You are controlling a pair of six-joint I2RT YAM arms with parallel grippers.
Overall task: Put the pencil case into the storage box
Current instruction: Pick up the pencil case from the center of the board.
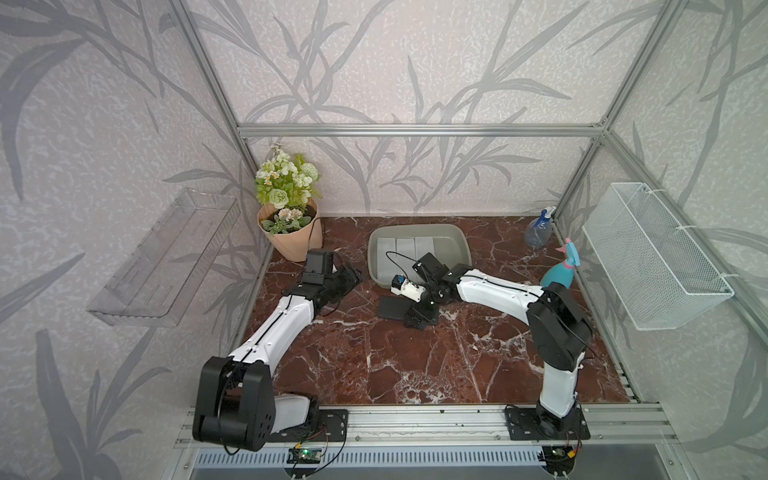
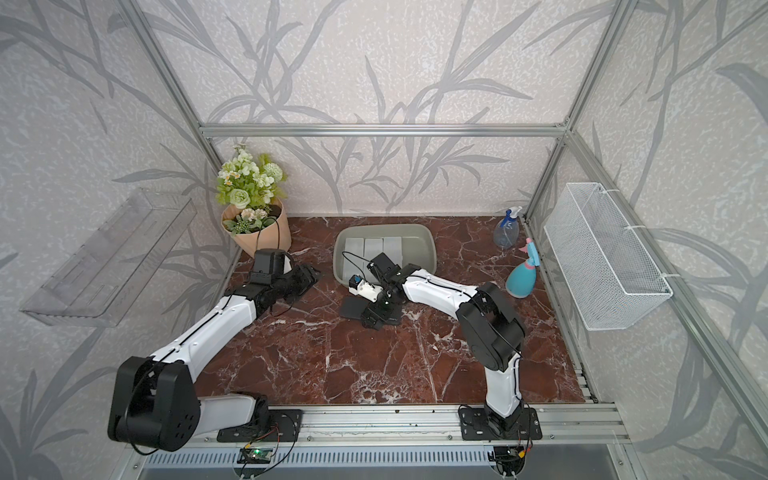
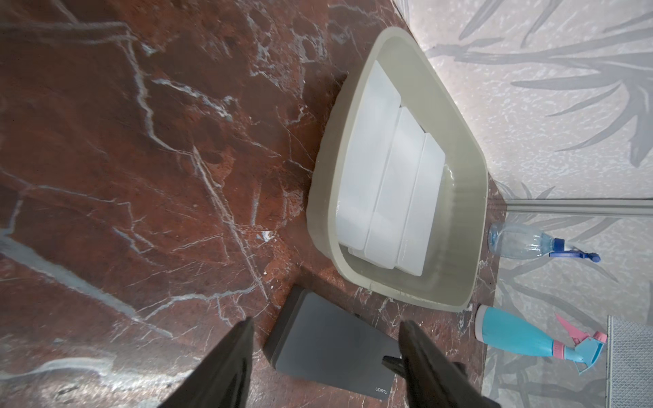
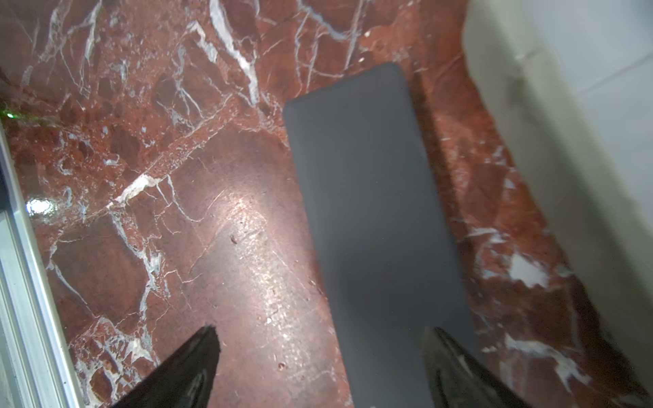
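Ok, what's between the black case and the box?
Only bare marble; the right wrist view shows the case lying apart from the box.

Flowerpot (image 1: 293,241) in the table's (image 1: 374,365) far-left corner; clear sprayer (image 1: 539,232) far-right; blue sprayer (image 1: 558,274) beside it along the right edge.

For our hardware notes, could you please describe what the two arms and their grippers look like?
The left arm and right arm have white link shells with bulky black joint housings, and a thin black cable runs along each shell. The left gripper and right gripper are tapered, matte and black.
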